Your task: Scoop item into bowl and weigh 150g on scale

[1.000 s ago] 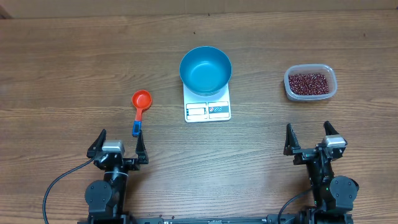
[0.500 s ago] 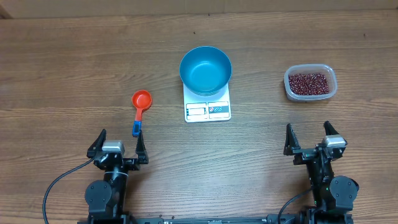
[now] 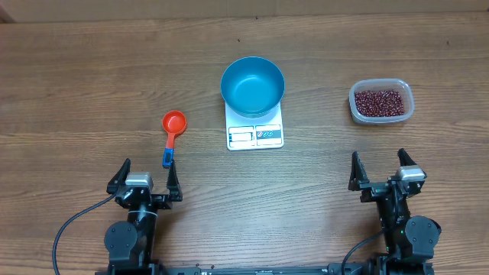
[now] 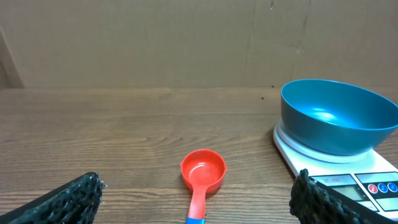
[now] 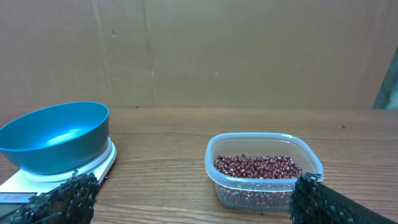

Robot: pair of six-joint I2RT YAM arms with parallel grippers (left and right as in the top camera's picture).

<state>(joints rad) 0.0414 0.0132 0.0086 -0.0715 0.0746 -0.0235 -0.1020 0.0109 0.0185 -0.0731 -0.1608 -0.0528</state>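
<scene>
Currently, stock at the task's start.
- Left tool (image 3: 147, 169): released, jaws wide, empty; near left.
- Right tool (image 3: 378, 164): released, empty; near right.
- Scoop (image 3: 171, 136): orange cup, blue handle end pointing near, just beside the left tool.
- Beans (image 3: 378, 102): all in the clear tub (image 3: 354, 107), far right, well apart from the bowl.
- Bowl (image 3: 252, 85): blue, empty, seated on the scale (image 3: 255, 135), centre.
- Step in hand, judged: taking up the scoop. Close across the handle near its blue end, cup kept level.
- Room: bare counter (image 3: 76, 92) between scoop and scale, and between scale and tub. The far edge lies well behind everything.
</scene>
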